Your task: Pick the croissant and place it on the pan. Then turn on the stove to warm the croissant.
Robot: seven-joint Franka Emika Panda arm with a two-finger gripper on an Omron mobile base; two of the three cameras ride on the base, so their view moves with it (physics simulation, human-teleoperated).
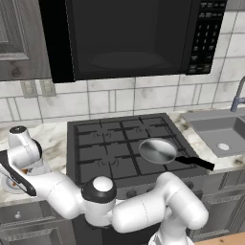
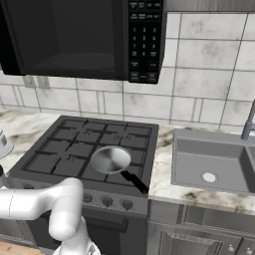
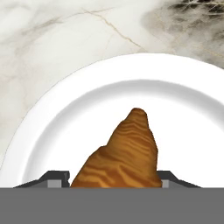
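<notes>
Dark finger tips of the pincer (image 3: 114, 183) are seen flanking the croissant (image 3: 124, 153) on either side; whether it is actually gripped cannot be told. The croissant is set on a white plate (image 3: 65, 122), which is carried by the marbled worktop (image 3: 52, 39). Well apart, the silver pan (image 1: 158, 150) is seated on the stove (image 1: 105, 143).
</notes>
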